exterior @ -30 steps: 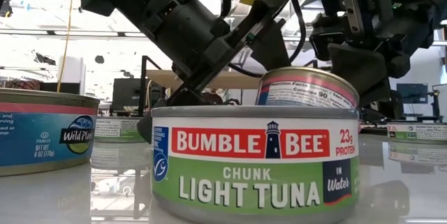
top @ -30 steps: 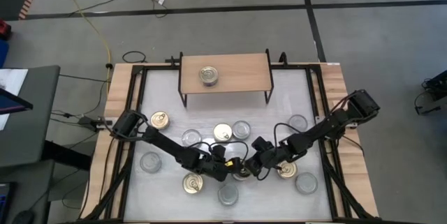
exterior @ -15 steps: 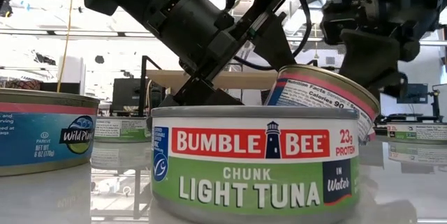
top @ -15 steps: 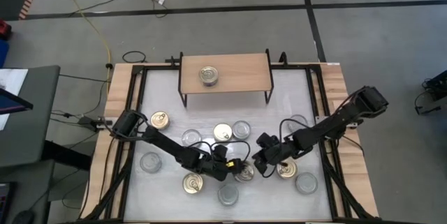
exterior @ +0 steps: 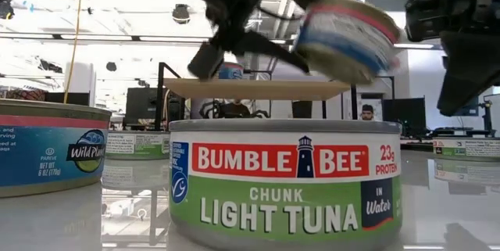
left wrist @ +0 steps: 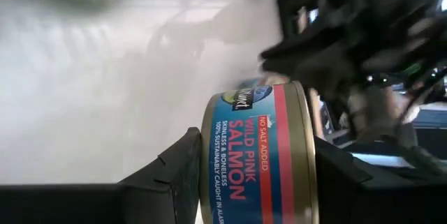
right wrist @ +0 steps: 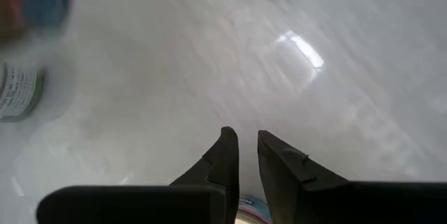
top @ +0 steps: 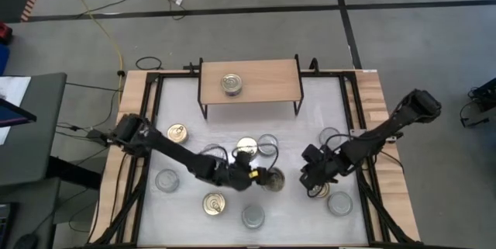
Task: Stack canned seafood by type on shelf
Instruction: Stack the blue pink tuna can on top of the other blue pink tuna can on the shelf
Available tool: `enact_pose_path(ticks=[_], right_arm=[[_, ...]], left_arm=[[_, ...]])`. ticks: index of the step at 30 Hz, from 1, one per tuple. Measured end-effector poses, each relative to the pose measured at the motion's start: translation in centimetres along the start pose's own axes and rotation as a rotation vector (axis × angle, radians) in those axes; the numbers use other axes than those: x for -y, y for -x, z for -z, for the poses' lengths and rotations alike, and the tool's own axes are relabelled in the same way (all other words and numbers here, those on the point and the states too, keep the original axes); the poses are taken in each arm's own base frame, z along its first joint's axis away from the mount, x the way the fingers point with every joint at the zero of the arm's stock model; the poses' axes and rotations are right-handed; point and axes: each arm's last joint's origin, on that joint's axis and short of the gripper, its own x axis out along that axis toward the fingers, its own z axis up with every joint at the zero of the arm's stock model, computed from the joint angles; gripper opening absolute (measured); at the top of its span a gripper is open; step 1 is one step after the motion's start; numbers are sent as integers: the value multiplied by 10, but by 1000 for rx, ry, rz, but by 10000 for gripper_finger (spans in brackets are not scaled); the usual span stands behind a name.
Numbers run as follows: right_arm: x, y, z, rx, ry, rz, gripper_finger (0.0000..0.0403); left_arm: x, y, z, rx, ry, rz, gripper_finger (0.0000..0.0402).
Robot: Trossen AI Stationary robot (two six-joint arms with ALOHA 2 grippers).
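The left end effector (left wrist: 255, 182) clamps a Wild Pink Salmon can (left wrist: 257, 155) above the worktop (top: 310, 117); tilted, it may slip before the shelf (top: 263, 78). The right end effector (right wrist: 248, 155), slightly parted, is empty

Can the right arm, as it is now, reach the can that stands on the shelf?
Probably yes. The right gripper holds nothing, though cans stand on the table between it and the shelf. The can stands alone there, toward the shelf's left, so it is a long stretch.

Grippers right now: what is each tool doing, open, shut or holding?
Left tool: shut on the salmon can, lifted off the table.
Right tool: fingers slightly apart, holding nothing.
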Motion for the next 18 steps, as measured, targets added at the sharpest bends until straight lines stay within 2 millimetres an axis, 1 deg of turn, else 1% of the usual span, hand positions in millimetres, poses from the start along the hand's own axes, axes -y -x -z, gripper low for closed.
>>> enact_pose_path(ticks=[3, 5, 7, 11, 15, 18], right_arm=[[-2, 1, 3, 24, -4, -1, 82], [-2, 2, 4, 38, -6, 0, 82], [-3, 2, 5, 40, -3, -2, 82], [-3, 2, 5, 42, -8, -2, 82], [-2, 2, 2, 62, -17, 7, 82], [-1, 0, -2, 80, -33, 17, 81]], left_arm=[[19, 15, -30, 46, -42, 23, 188], [30, 27, -55, 85, -66, 28, 188], [39, 39, -82, 133, -90, 26, 188], [54, 69, -141, 238, -120, 47, 188], [61, 99, -198, 336, -136, 80, 188], [57, 113, -235, 380, -167, 82, 189]])
